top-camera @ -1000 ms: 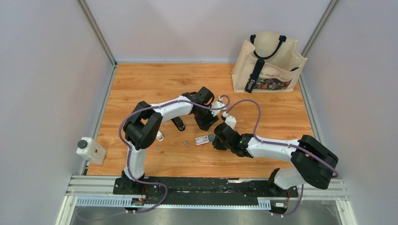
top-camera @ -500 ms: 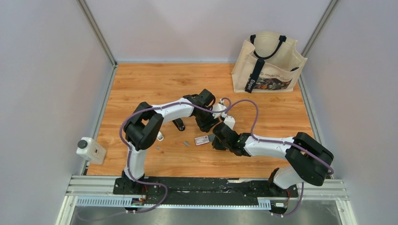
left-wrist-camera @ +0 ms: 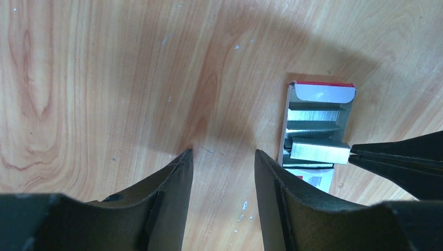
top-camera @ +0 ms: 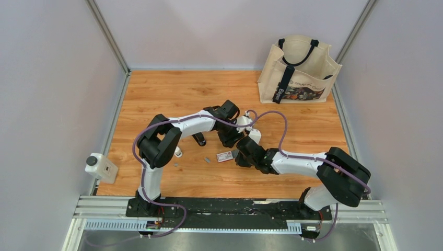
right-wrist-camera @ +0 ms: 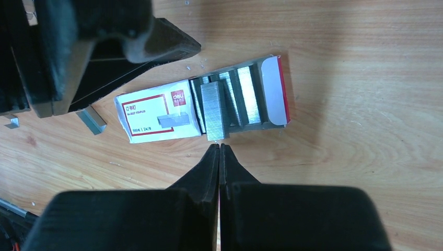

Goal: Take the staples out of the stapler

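Observation:
The staples show as loose grey strips: one (right-wrist-camera: 91, 119) on the wood left of the pink-and-white box (right-wrist-camera: 156, 110), another (right-wrist-camera: 11, 122) at the left edge, and small ones in the top view (top-camera: 207, 159). The box's open tray (right-wrist-camera: 245, 97) holds more strips, and one strip (right-wrist-camera: 214, 111) sticks out toward me. My right gripper (right-wrist-camera: 219, 147) is shut, with its tips at the end of that strip. My left gripper (left-wrist-camera: 223, 157) is open and empty over bare wood just left of the box (left-wrist-camera: 316, 136). A dark object, probably the stapler (top-camera: 198, 138), lies under the left forearm.
A canvas tote bag (top-camera: 299, 70) stands at the back right. A white bottle-like device (top-camera: 101, 167) sits on the left rail. A small white object (top-camera: 178, 152) lies by the left arm. Both grippers (top-camera: 232, 140) crowd round the box (top-camera: 224, 156).
My right gripper has edged slightly left toward the box. The left wrist has shifted a little. Nothing was picked up or let go.

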